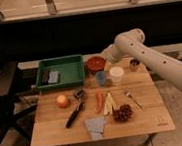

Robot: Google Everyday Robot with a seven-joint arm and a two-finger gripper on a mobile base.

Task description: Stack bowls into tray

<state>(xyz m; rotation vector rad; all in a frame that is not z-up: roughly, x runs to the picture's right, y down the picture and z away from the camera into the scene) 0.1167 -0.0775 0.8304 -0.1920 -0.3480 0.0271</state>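
The red-orange bowl (95, 63) sits on the wooden table (150, 115), just right of the green tray (73, 73). The tray stands at the table's back left and holds a dark item (45, 76) and a grey item (53, 77). My gripper (106, 60) is at the end of the white arm (131, 44), high above the table by the right edge of the bowl. The arm's wrist hides its fingertips.
A blue cup (101, 77) and a white cup (116, 74) stand in front of the bowl, and a small metal cup (134, 64) to the right. An orange (62, 100), a black tool (74, 110), a red pepper (99, 100), yellow strips (108, 103), a dark cluster (122, 113), a utensil (132, 100) and a grey cloth (95, 128) lie nearer. A dark chair (4, 94) stands left.
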